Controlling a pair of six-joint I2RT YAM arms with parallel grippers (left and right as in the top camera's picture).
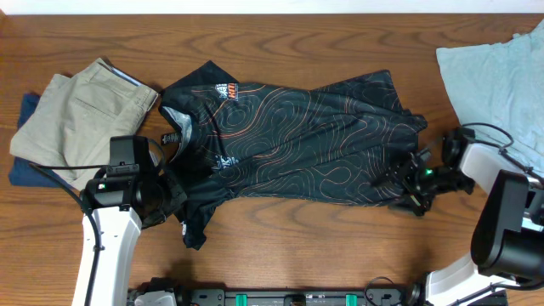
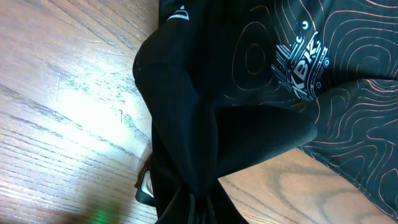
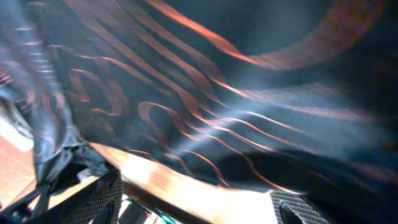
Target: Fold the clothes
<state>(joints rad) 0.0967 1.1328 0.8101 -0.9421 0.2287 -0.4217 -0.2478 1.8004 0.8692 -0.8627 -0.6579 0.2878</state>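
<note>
Since folding needs two held edges, left gripper clamps the jersey lower left; right gripper straddles its hem, jaws apart.

light-blue shirt: cut by frame edge | jersey: blurred at right wrist | navy cloth: under trousers

- On your left you have folded khaki cotton trousers, lying flat with a back pocket facing up.
- Under them you can see a dark blue folded cloth, with only its left edge and lower corner peeking out.
- At the far right corner you find a plain light-blue shirt, rumpled and running out of view.
- All of it rests on your brown wood-grain table.
</note>
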